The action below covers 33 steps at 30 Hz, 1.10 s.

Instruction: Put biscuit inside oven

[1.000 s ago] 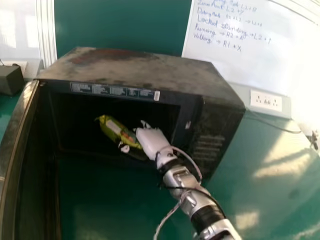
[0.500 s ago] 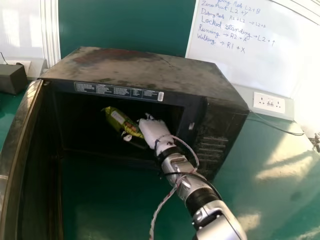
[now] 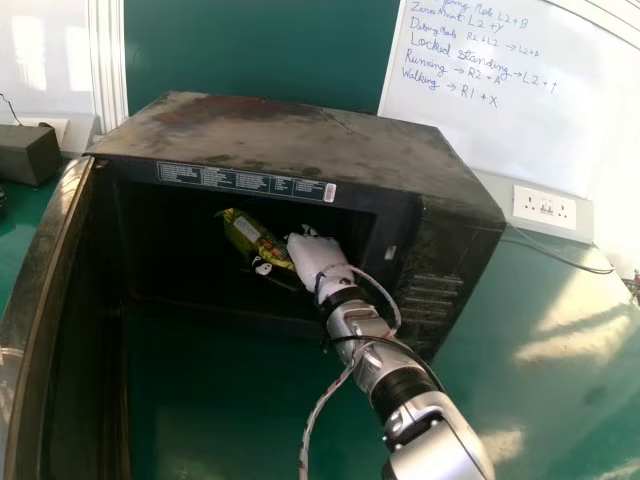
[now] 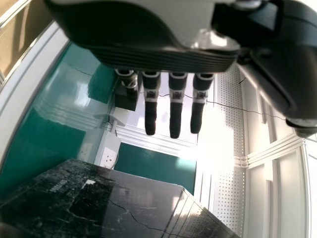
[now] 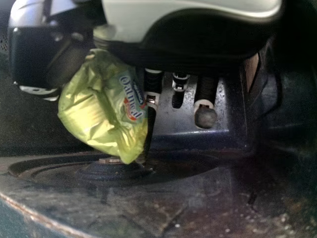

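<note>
The green biscuit packet (image 3: 250, 235) is inside the open oven (image 3: 280, 140), in the right hand (image 3: 316, 252). It is gripped between the thumb and the fingers, jutting out past the hand's left side. In the head view the packet slants, its far end up and to the left, its near end down against the hand. The right wrist view has its lowest corner just over the round part of the oven floor; whether the two touch, I cannot tell.

The oven stands on a green desk (image 3: 540, 300), towards its far edge, the door (image 3: 50, 300) swung wide on the left. A black box (image 3: 28, 155) sits on the desk left of the oven, near the far edge; on the right a thin cable (image 3: 570, 262) runs along that edge beneath a socket panel (image 3: 545, 208). Behind are a dark green panel (image 3: 250, 50) and a whiteboard (image 3: 520, 90) with handwriting.

The right arm (image 3: 375, 355) rises from the bottom edge of the head view and leans left into the oven opening, a braided cord (image 3: 325, 400) looped beside it. The left hand (image 4: 148, 54), in the left wrist view, has its fingers straight, below the level of the oven's top.
</note>
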Available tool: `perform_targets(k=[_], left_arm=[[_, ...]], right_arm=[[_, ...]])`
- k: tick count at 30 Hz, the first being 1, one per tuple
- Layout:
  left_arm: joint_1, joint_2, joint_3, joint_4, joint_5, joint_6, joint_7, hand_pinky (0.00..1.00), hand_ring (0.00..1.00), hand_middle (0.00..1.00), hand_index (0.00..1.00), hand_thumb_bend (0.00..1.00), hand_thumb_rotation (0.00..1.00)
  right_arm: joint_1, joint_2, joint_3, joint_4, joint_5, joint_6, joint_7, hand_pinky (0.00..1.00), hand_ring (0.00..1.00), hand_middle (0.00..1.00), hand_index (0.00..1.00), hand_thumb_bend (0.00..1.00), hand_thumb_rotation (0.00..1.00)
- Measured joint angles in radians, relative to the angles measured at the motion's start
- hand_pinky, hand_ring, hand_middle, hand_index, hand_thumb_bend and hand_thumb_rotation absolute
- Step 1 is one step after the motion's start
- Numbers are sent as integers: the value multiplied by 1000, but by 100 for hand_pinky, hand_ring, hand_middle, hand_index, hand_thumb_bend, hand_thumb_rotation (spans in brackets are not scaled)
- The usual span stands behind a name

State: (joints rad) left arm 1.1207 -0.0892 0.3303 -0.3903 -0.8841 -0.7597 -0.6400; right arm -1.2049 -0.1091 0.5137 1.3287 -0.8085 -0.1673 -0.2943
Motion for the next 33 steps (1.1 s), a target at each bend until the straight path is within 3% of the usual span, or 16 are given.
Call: perform_targets(k=[21,24,26,27,28,31,33], left_arm=[[0,0,0,10,-34,-9,-36,87,79,83,84,83,68],[0,0,1,13,-39,-10,-60,88,80,83,84,84,70],[0,0,5,20,-32,-15,-67,88,80,83,83,84,71],[0,0,8,27,-25,-20,-66,89,80,83,84,83,72],[0,-1,16,36,-4,-33,-60,88,80,83,84,83,72],[0,-1,47,56,65,-86,-27,89,81,83,84,83,74],[-1,-1,54,66,128,-123,-1,89,81,84,84,83,73]], right_arm=[[-1,-4,20,16,8,8,-5,7,11,45,49,51,0],[0,-6,24,17,8,8,-5,12,20,46,49,51,0],[1,-6,25,17,8,8,-5,23,35,55,49,51,6],[1,-6,25,17,8,8,-5,31,47,64,61,65,27],[1,-7,25,17,8,8,-5,36,54,69,67,71,40],[1,-7,27,17,8,9,-6,53,74,86,84,82,60],[1,-8,32,17,8,11,-6,64,83,94,92,83,70]])
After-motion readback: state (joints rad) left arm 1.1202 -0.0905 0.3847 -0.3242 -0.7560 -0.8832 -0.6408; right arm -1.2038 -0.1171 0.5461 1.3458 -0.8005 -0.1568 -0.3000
